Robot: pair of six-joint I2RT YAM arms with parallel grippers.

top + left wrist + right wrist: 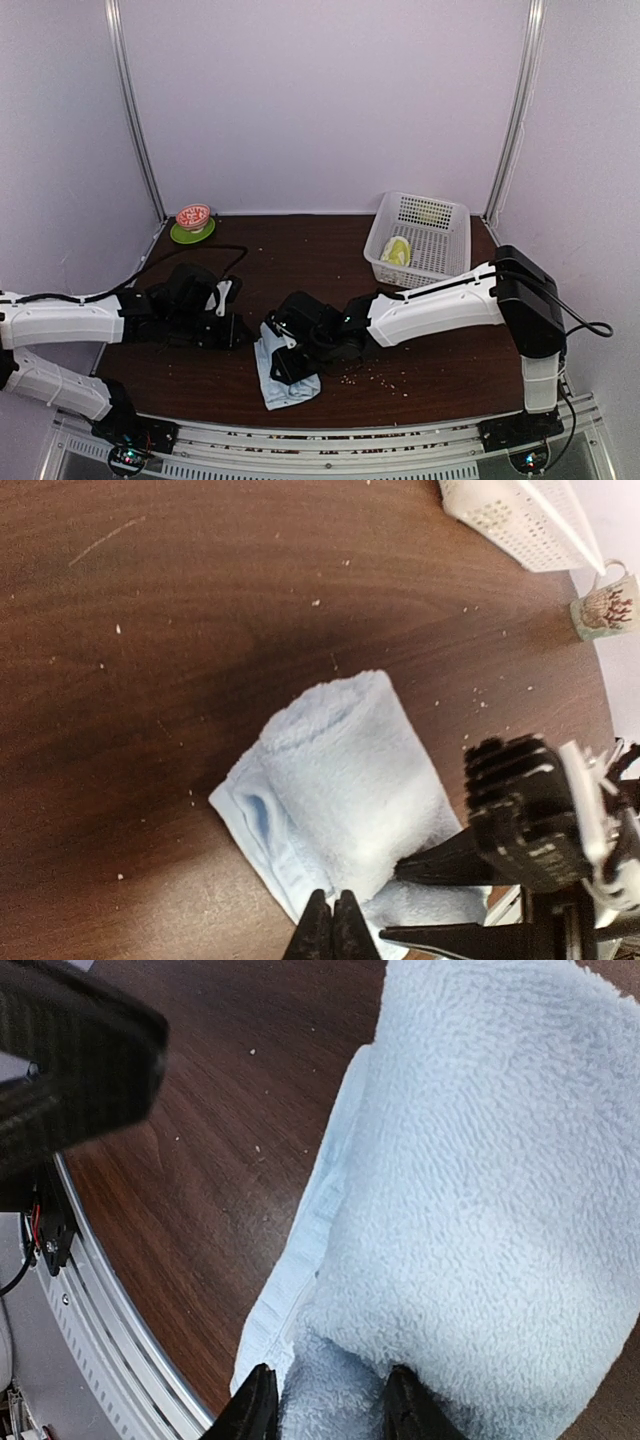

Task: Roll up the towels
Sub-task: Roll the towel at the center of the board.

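1. Near the middle of the table (460, 362), I am reaching my right arm (430, 305) in low from the right. Its elbow is standing up at the table's right edge and its wrist is tipping down over the light-blue towel (287, 388).
2. My right fingers (288, 365) are pinching a thick fold of that towel, and the cloth is bulging up between the two tips.
3. I am stretching my left arm (60, 320) flat across from the left, its wrist lying just beside the towel's left edge.
4. My left fingers (330, 932) are clenching tight against each other at the towel's hem; whether they are touching the cloth I cannot tell.
5. The light-blue towel is lying near the table's front edge, one end curling into a fat roll with a flat hem showing beside it.
6. The yellow-green towel (397, 250) is sitting inside the white basket (450, 235) at the back right, well apart from both sets of fingers.
7. A red bowl (193, 214) is resting on a green saucer (180, 236) at the back left corner. Pale crumbs (375, 378) are lying just right of the towel, and a patterned mug (605, 605) is standing near the basket.
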